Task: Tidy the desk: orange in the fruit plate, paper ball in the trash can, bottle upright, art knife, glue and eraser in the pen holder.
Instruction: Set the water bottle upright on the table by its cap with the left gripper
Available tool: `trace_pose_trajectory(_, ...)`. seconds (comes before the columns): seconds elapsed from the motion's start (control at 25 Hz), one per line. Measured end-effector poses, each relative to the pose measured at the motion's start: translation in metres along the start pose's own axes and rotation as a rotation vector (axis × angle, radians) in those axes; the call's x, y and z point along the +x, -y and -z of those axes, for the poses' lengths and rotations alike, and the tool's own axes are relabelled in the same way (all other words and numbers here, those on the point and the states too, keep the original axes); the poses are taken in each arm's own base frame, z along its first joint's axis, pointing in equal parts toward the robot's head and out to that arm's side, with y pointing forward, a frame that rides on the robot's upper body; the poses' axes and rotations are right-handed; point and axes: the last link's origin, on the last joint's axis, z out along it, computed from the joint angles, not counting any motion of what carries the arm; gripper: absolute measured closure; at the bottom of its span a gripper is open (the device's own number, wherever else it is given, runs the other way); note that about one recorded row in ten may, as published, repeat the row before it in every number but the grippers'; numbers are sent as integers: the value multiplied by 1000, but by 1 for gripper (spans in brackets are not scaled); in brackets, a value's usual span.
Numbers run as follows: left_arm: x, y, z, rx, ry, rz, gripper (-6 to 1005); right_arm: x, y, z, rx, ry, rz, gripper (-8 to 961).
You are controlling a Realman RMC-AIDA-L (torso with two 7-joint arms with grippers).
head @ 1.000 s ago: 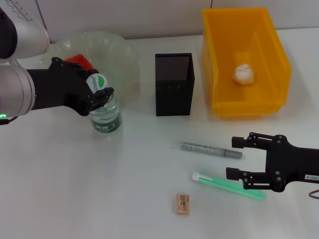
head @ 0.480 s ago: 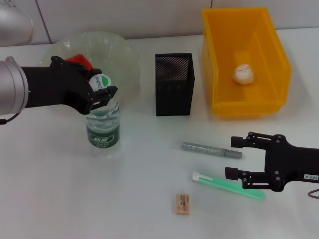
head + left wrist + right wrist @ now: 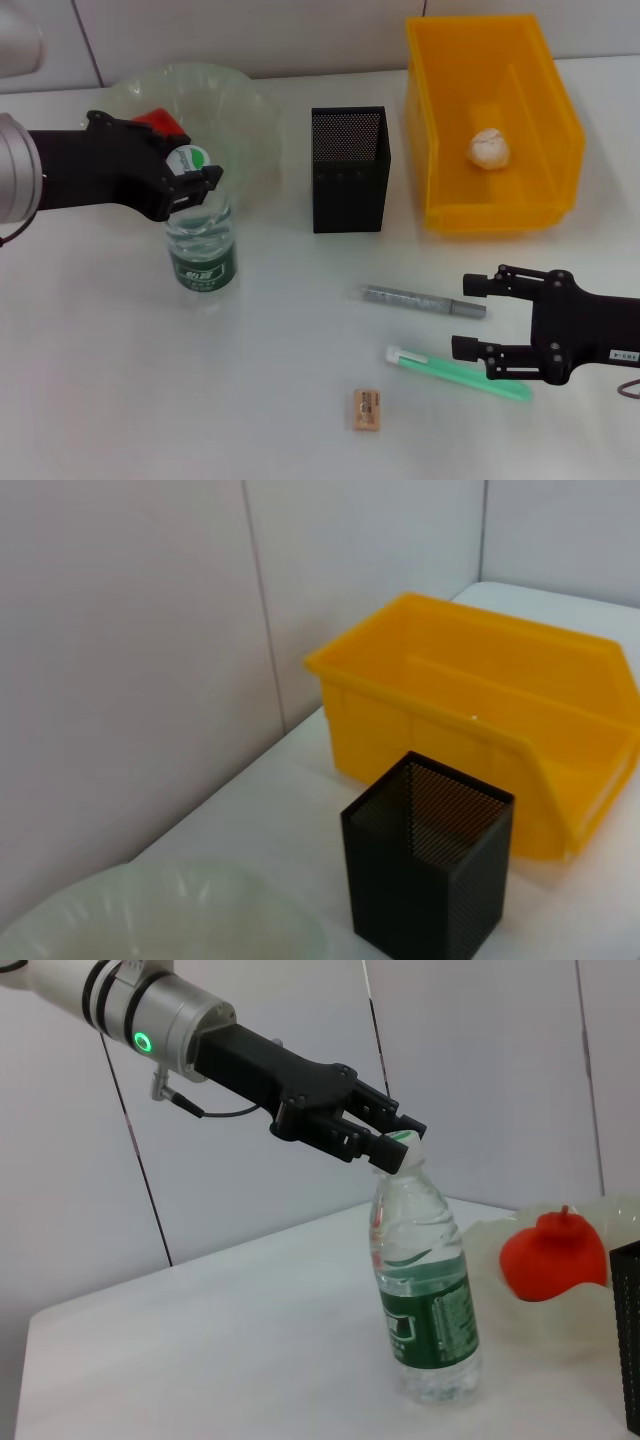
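Fingers of the left gripper are pinched around the cap end of the water bottle, and the bottle stands upright on the tabletop, left of centre, green label facing the near side. From the right wrist view the bottle's base sits flat on the white surface while the black fingers clamp just at its neck. Behind it, at the far left, sits the pale green fruit plate, with a red-orange fruit showing past the arm. Over in the middle, the black mesh pen holder stands upright, and to its right the yellow bin holds the crumpled paper ball. Nearer the robot, three items lie loose on the tabletop: the grey art knife, the green glue stick just nearer than it, and the small tan eraser nearest of all. On the near right, the right gripper waits low with its fingers spread wide, empty, one finger tip beside the knife's right end and the other over the glue stick.
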Motion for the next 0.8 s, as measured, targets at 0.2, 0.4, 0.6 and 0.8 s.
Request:
trace_pose_trajectory(0.2, -6, 10, 1, 8, -1, 46, 566, 0, 0, -1, -2, 1, 0, 164)
trace_pose_trajectory(0.4, -8, 14, 1, 12, -9, 62, 567, 0, 0, -1, -2, -1, -1, 164)
trace_pose_trajectory(0.6, -9, 16, 1, 19, -13, 60, 567, 0, 0, -1, -2, -1, -1, 164)
trace_pose_trajectory(0.8, -9, 17, 0, 19, -13, 63, 568, 0, 0, -1, -1, -1, -2, 164)
